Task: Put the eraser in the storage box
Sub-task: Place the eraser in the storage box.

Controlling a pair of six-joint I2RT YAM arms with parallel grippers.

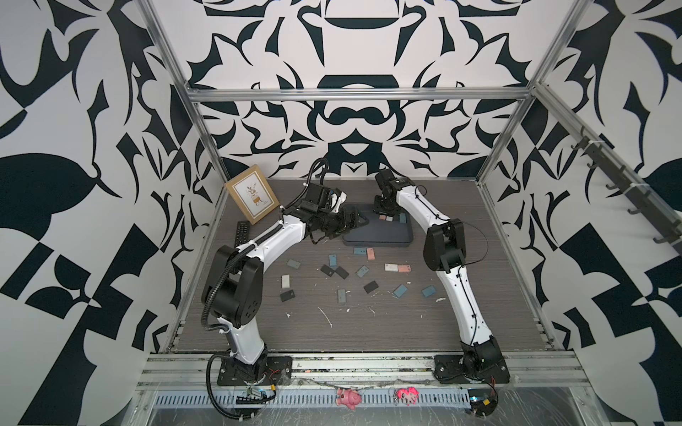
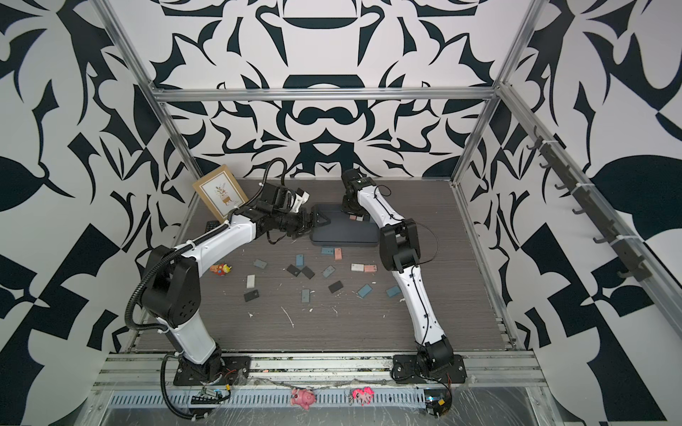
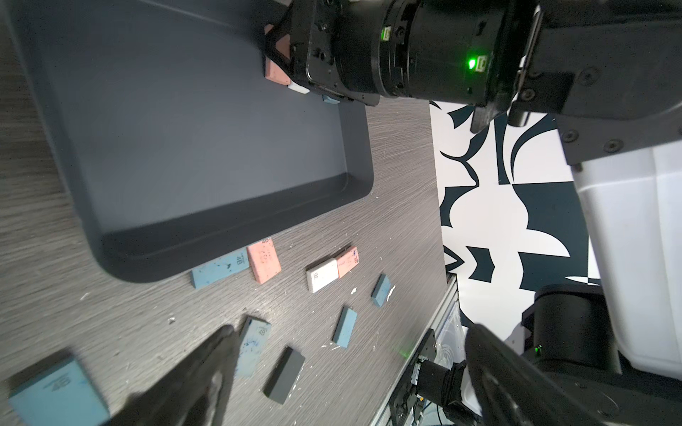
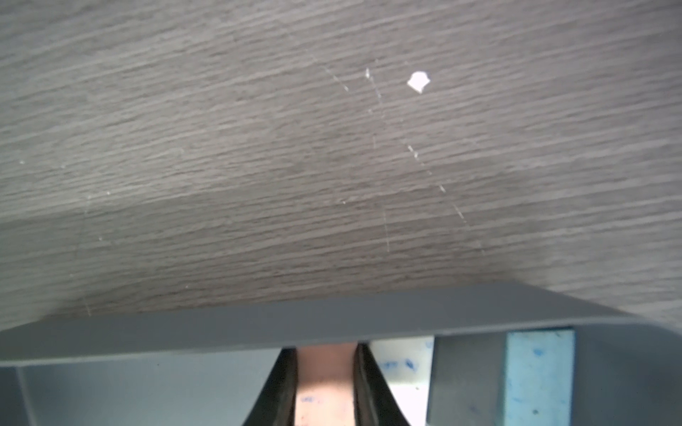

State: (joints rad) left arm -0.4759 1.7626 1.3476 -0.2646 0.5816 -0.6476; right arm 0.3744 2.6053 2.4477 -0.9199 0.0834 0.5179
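– So, where was the eraser?
– Inside the storage box (image 1: pixel 376 241), by its far wall. It was a pink eraser (image 4: pixel 324 387) flecked with blue ink, and the right gripper (image 4: pixel 324 348) pinched its two sides.
– Any others in there?
– Three beside it: a white eraser (image 4: pixel 400 369), a dark grey eraser (image 4: pixel 465 380) and a blue eraser (image 4: pixel 538 380). Fifteen loose erasers (image 1: pixel 370 253) lay on the table (image 1: pixel 369 332), two of them pink.
– And the left gripper (image 1: pixel 354 221)?
– Jaws spread wide, at the box's left end.
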